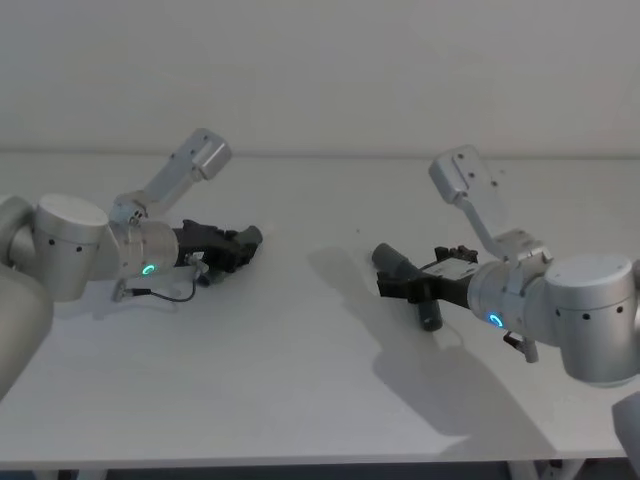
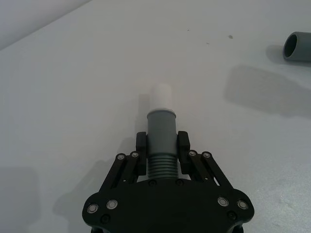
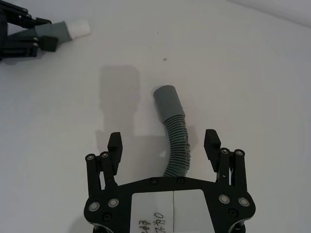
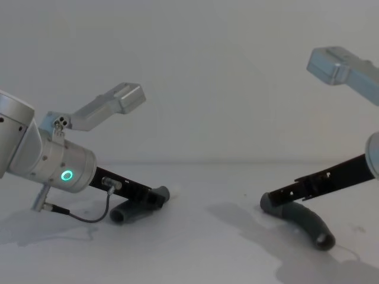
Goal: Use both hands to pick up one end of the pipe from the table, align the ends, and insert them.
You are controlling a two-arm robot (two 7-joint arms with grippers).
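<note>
Head view: left gripper is centre-left of the frame, low over the table. Right gripper is centre-right, well apart from it.

Left wrist view: the left gripper's fingers are pinched tight on the slimmer piece, right where its cuff meets the ribs. The whitish tip sticks out past the fingertips. Cannot tell if this piece is off the table. In the chest view its dark rear end trails low at lower left, under the gripper.

Right wrist view: the right gripper's fingers are spread wide, one on each side of the thicker piece, not touching the ribs. The thicker piece lies on the table, curved, with its socket pointing toward the left gripper.

Between the two pieces is a stretch of table with a small dark speck and a soft arm shadow.

A loose black cable hangs off the left arm beside its green ring light, looping above the table back to the gripper. A pale wall runs across the top of the frame.
</note>
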